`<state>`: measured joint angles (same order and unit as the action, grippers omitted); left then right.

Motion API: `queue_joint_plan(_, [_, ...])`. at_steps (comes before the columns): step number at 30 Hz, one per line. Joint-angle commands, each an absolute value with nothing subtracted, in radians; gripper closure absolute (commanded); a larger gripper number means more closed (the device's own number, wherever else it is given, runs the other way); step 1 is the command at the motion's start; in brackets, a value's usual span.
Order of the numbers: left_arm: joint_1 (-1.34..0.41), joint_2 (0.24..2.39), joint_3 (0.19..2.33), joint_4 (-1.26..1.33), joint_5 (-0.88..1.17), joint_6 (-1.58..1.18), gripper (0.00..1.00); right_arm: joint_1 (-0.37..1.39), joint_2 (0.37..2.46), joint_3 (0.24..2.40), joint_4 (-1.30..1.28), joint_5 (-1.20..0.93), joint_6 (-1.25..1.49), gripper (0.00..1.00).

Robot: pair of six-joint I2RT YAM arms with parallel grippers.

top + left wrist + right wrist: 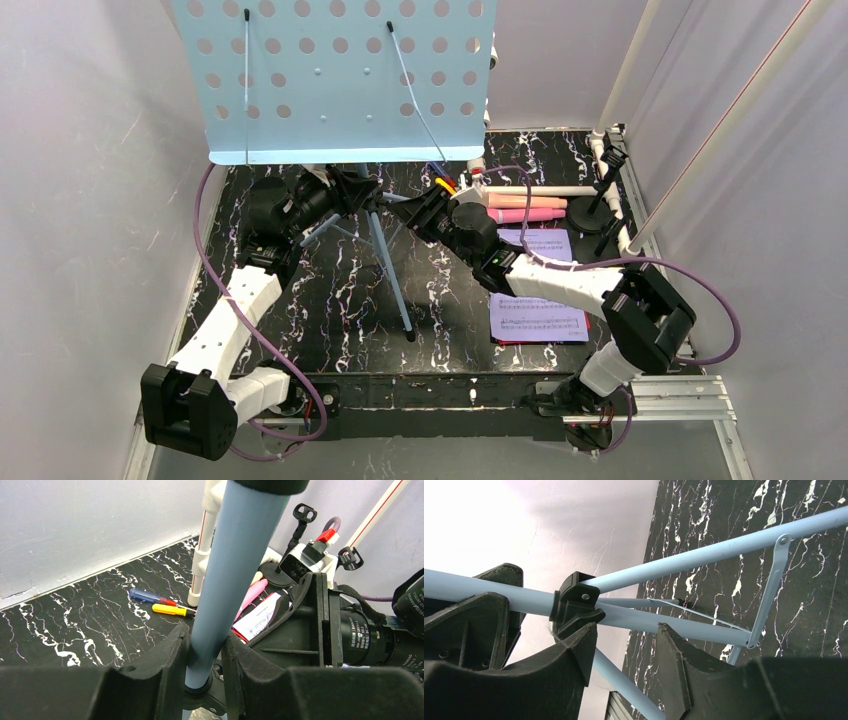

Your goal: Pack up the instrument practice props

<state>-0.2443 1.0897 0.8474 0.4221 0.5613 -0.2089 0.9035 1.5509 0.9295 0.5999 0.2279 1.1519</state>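
White links (pixel 232 305), black joints (pixel 650 318), purple cables (pixel 737 330), black left pincer (pixel 205 647)

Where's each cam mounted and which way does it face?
Top external: above and behind the bases, looking down on the table and music rack; left arm and right arm show.
Left wrist: low, looking along its fingers, shut on the stand pole, toward the back wall.
Right wrist: low, rolled sideways, facing the tripod hub; its fingers open.
Shared: both wrist views show the stand pole.
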Motion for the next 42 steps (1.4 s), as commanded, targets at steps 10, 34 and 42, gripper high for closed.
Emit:
queue_joint_plan(10, [-0.264,1.084,0.861,0.35,0.641,-0.256,1.0,0.926,1.498,0.969,0.708,0.308,1.209,0.37])
queue_joint_plan(34, [-0.263,1.086,0.863,0.351,0.646,-0.256,1.0,0.953,1.58,1.042,0.543,0.26,1.255,0.44])
queue_joint_plan(42, [-0.264,1.089,0.864,0.351,0.645,-0.257,1.0,0.955,1.579,1.034,0.496,0.313,1.234,0.43])
